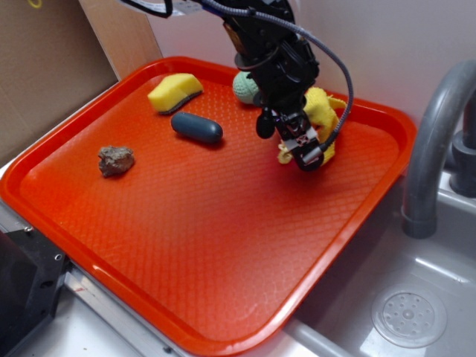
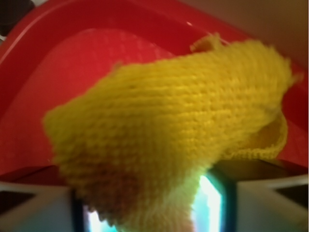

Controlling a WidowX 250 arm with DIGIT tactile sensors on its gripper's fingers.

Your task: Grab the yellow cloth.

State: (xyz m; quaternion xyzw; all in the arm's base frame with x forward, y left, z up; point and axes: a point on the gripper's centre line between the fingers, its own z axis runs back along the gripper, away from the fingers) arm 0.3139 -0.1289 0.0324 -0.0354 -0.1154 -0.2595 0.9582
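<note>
1. Wrist view showed the cloth [image 2: 174, 125] filling the frame, bunched between the jaws, which were still closing on it.
2. Exterior view put the gripper [image 1: 306, 152] low over the tray [image 1: 186, 253], cloth [image 1: 321, 108] draped behind it.
3. Risk: the thick bunch wasn't pinched yet, so lifting could let the soft fabric slip free.

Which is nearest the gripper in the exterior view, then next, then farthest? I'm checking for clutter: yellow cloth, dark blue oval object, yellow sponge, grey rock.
From the gripper:
1. Yellow cloth, right at the gripper, rising behind it.
2. Dark blue oval object, left of it, mid-tray.
3. Yellow sponge, farther left, toward the tray's back edge.
4. Grey rock, farthest, near the tray's left edge.
</note>
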